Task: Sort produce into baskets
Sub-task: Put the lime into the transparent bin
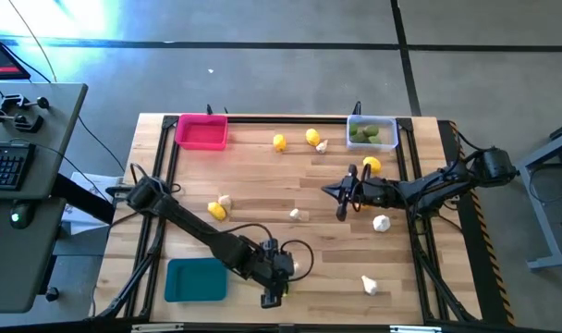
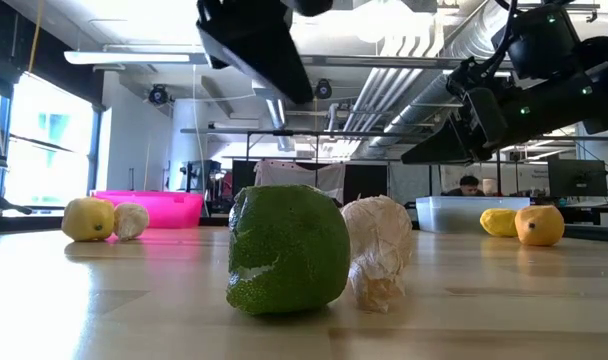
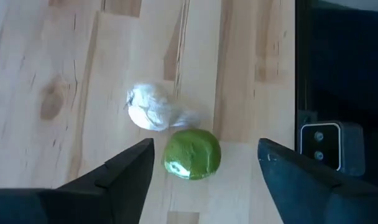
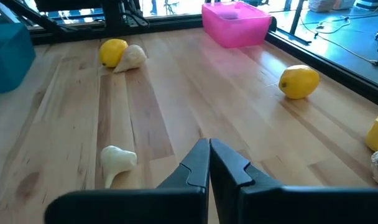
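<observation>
On the pale, plank-grained wooden tabletop, the shallow rectangular plastic baskets sit well apart: the pink basket and the clear basket, already holding green fruit, at the far edge, and the teal basket at the near edge. The left gripper hovers with jaws spread wide around a round, dimpled lime touching a knobbly white garlic bulb; it should, I judge, descend straight and clamp the lime alone. The right gripper, jaws pressed together and empty, waits mid-table among scattered smooth lemons and garlic.
</observation>
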Controlling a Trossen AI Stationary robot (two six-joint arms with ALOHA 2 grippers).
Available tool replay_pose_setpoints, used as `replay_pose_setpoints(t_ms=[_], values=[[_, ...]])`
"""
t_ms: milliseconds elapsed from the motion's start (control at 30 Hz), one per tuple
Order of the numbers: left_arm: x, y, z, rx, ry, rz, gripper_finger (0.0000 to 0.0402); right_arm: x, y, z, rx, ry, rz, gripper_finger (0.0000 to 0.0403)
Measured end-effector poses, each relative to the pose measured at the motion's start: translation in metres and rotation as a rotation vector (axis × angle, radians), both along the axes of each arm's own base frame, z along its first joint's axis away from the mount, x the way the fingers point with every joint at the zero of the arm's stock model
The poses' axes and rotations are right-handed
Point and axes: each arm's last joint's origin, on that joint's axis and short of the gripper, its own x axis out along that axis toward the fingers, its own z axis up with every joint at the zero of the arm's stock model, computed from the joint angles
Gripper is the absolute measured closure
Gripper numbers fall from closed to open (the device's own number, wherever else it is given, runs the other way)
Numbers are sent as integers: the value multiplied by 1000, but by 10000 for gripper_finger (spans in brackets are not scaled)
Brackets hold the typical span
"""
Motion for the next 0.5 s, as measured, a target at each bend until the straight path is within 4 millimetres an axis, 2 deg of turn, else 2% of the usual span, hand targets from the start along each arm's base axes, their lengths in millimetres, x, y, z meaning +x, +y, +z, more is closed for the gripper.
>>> replay_pose_setpoints(t_ms=[300, 500], values=[[0, -2, -12, 13, 41, 38, 118, -1, 0, -3, -2, 32, 4, 403], [1, -4, -28, -4, 99, 77, 118, -1, 0, -3, -5, 40, 5, 403]])
